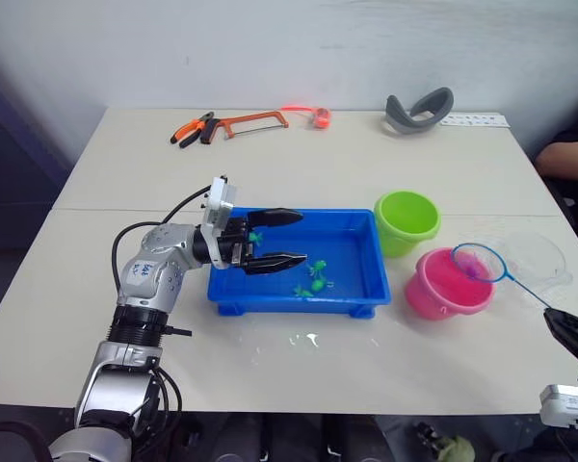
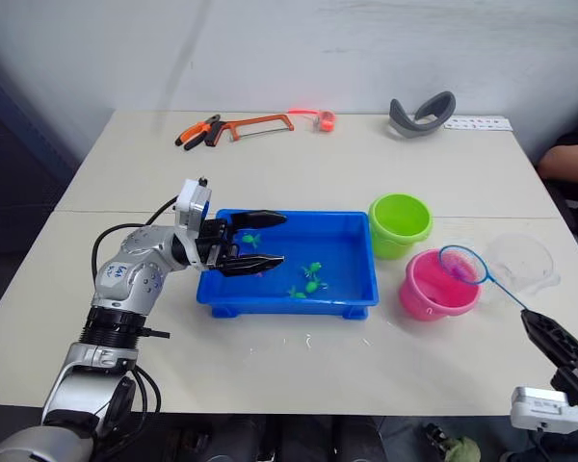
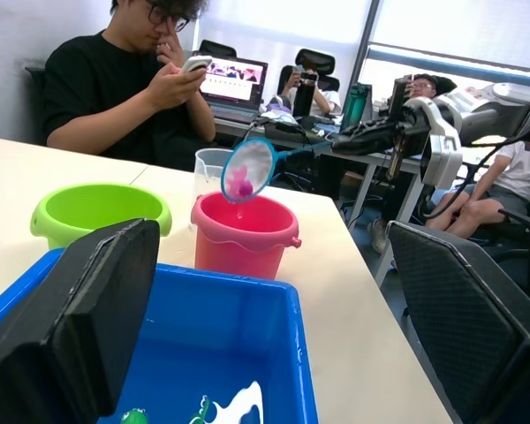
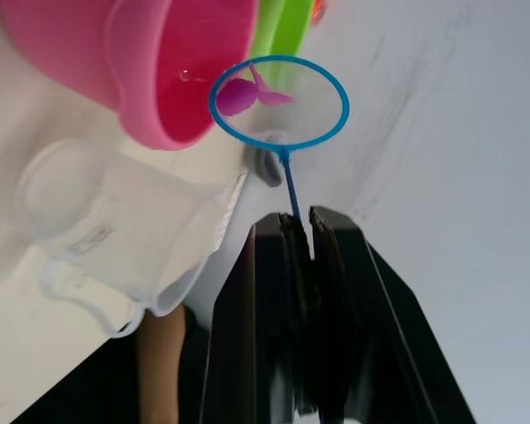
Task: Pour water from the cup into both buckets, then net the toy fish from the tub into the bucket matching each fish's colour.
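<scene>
The blue tub (image 1: 361, 289) sits mid-table and holds a few green toy fish (image 1: 313, 280). My left gripper (image 1: 301, 238) hovers open over the tub's left half with nothing between its fingers (image 3: 79, 318). To the right of the tub stand the lime green bucket (image 1: 407, 219) and the pink bucket (image 1: 450, 284). My right gripper (image 1: 553, 315) is shut on the handle of the net (image 1: 478, 262). The hoop hangs over the pink bucket with a pink fish (image 4: 243, 93) in its mesh. The clear cup (image 1: 541, 254) stands just behind the pink bucket, to the right.
An orange hacksaw (image 1: 246, 122), pliers (image 1: 191, 131) and a grey curved object (image 1: 419, 108) lie at the table's far edge. A person's arm (image 1: 566, 159) rests at the right side. Small water drops (image 1: 303, 339) lie in front of the tub.
</scene>
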Controlling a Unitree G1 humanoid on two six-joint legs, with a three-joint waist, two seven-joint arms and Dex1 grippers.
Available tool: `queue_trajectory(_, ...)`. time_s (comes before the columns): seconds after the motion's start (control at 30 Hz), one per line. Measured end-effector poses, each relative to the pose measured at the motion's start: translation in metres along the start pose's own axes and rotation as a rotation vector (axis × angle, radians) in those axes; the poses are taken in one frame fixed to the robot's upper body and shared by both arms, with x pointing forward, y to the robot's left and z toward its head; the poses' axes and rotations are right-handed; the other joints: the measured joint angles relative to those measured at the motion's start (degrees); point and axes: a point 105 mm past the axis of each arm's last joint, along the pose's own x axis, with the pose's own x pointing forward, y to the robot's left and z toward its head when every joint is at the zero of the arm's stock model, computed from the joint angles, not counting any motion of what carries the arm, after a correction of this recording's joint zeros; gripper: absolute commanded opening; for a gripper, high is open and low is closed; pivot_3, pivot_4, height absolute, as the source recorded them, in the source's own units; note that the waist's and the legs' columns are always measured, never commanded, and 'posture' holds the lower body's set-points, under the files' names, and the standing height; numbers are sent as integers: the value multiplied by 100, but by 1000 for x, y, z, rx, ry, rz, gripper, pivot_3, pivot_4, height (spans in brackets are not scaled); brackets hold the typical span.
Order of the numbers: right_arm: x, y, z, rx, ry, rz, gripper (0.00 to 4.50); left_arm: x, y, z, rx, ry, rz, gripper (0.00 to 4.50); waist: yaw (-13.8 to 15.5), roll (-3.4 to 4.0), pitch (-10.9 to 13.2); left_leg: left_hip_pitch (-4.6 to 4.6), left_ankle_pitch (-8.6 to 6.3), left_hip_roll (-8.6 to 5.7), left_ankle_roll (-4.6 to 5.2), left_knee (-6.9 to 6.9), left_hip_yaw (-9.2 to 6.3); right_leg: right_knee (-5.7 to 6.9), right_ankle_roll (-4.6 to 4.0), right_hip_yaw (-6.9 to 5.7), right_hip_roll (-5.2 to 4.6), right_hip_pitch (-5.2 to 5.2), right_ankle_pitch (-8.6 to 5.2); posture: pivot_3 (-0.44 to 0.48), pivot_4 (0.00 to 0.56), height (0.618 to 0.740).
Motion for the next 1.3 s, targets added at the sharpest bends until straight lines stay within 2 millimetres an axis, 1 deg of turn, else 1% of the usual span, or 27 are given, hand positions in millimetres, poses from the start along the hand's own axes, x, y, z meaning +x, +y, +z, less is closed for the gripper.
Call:
queue_trajectory(0.03, -1, 1, -1, 1, 3, 1, 0, 1, 0, 0, 1, -4, -2, 4479, 0, -1, 0, 0, 0, 2, -1, 0, 0, -1, 0, 0, 2, 0, 0, 0, 150, 740)
queue_trajectory(0.07, -1, 12, 0, 19, 0, 31, 0, 3, -1, 0, 1, -14, -6, 4479, 12, -1, 0, -2, -1, 1, -1, 0, 0, -2, 0, 0, 2, 0, 0, 0, 150, 740)
queue_trajectory(0.17, -1, 25, 6, 46, -20, 65, 0, 3, 0, -1, 5, -14, -4, 4479, 13, 2, -1, -2, -1, 0, -1, 0, 1, -2, -2, 1, 1, -1, -1, 0, 150, 740)
queue_trajectory(0.23, 0, 19, 5, 32, -11, 43, 0, 3, 0, 0, 11, -16, -4, 4479, 6, 2, -1, 0, 0, 1, -1, 1, 3, 0, -1, 2, 3, -1, -1, 0, 150, 740)
queue_trajectory(0.33, 1, 0, -5, -28, 22, -11, 0, 3, 0, 0, 13, -16, -3, 4479, -2, 2, -1, 2, -1, 4, -2, 2, 4, 3, -2, 5, 5, 0, -1, 0, 150, 740)
queue_trajectory(0.37, 2, 0, -6, -34, 20, -13, 0, 3, 0, 0, 14, -17, -2, 4479, -1, 0, -1, 2, -1, 6, -3, 2, 4, 2, -2, 4, 8, 0, -1, 0, 150, 740)
queue_trajectory(0.43, 4, 11, 0, -4, -3, 10, 0, 3, 0, 0, 17, -19, 0, 4479, 5, -2, -2, 1, -2, 9, -6, 1, 3, 0, -4, 3, 10, 0, -2, 0, 150, 740)
queue_trajectory(0.47, 6, 20, 6, 18, -25, 31, 0, 2, 1, -1, 18, -21, 4, 4479, 16, 0, -2, 0, -2, 7, -5, 1, 3, 0, -4, 3, 8, -1, -2, 0, 150, 740)
queue_trajectory(0.53, 7, 24, 9, 26, -32, 42, 0, 1, 2, -3, 12, -22, 11, 4479, 17, 5, -2, 0, -2, 5, -5, 2, 5, 0, -4, 4, 7, -2, -2, 0, 150, 740)
queue_trajectory(0.7, 7, -1, -4, -43, 19, -27, 0, 4, 3, -4, 13, -36, 16, 4479, 6, 6, -2, 2, -2, 9, -6, 3, 6, 3, -4, 6, 11, -1, -2, 0, 150, 740)
queue_trajectory(0.77, 7, 2, -5, -35, 23, -19, 0, 5, 3, -4, 18, -42, 16, 4479, 15, 5, -2, 0, -2, 9, -6, 3, 5, 2, -4, 4, 11, -1, -2, 0, 150, 740)
queue_trajectory(0.87, 7, 17, -7, 16, 38, 16, 0, 7, 3, -4, 24, -57, 13, 4479, 13, 5, -2, -1, -2, 6, -5, 3, 7, 1, -4, 5, 8, -1, -2, 0, 150, 740)
queue_trajectory(0.97, 7, 25, -12, 34, 63, 32, 0, 9, 3, -3, 30, -64, 17, 4479, 2, 5, -2, 2, -2, 8, -5, 3, 7, 3, -5, 5, 10, -2, -2, 0, 150, 740)
queue_trajectory(1.1, 10, 29, -11, 45, 47, 35, 0, 10, 4, -3, 32, -70, 22, 4479, 1, 5, -2, 2, -2, 9, -6, 3, 7, 4, -5, 6, 10, -2, -3, 0, 150, 740)
queue_trajectory(1.23, 15, 34, -5, 68, 28, 33, 0, 9, 5, -2, 40, -75, 32, 4479, 13, 5, -2, 1, -2, 8, -6, 4, 7, 4, -5, 5, 9, -1, -3, 0, 150, 740)
queue_trajectory(1.3, 16, 32, -3, 88, 23, 21, 0, 9, 5, -2, 39, -75, 33, 4479, 11, 5, -2, 1, -2, 7, -6, 4, 7, 4, -5, 5, 9, -1, -3, 0, 150, 740)
